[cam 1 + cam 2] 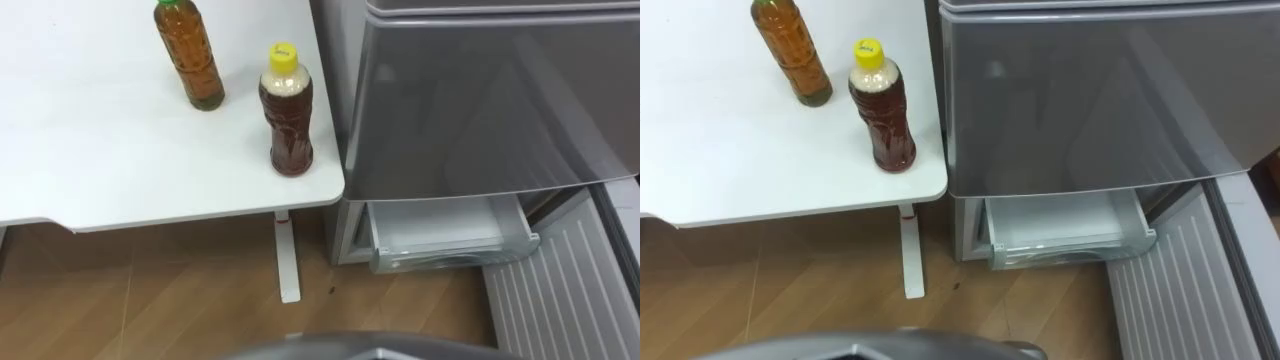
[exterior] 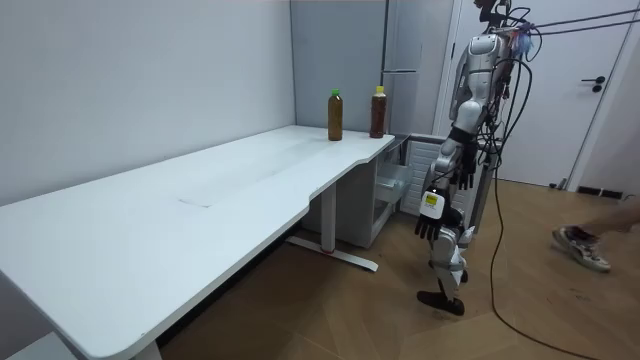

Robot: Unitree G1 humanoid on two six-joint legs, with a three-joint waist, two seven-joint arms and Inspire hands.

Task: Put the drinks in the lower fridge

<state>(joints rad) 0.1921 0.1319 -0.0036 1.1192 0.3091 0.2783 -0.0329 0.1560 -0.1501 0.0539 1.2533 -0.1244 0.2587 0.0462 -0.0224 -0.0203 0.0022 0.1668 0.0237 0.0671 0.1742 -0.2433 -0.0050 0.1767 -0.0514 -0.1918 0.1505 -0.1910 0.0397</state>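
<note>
Both arms are seen in the room view, hung down at the robot's sides. The left arm, nearer the camera, is let down almost straight from the shoulder. The left hand [image 2: 430,226] is held low beside the thigh, with its back turned to the camera. Its fingers are spread loosely and pointed downward, and nothing is held in them. The right hand [image 2: 462,176] is carried higher, at about hip level, on the room view's right of the left one. Its fingers are likewise left relaxed and pointed downward, and nothing is gripped. The torso is kept upright.
</note>
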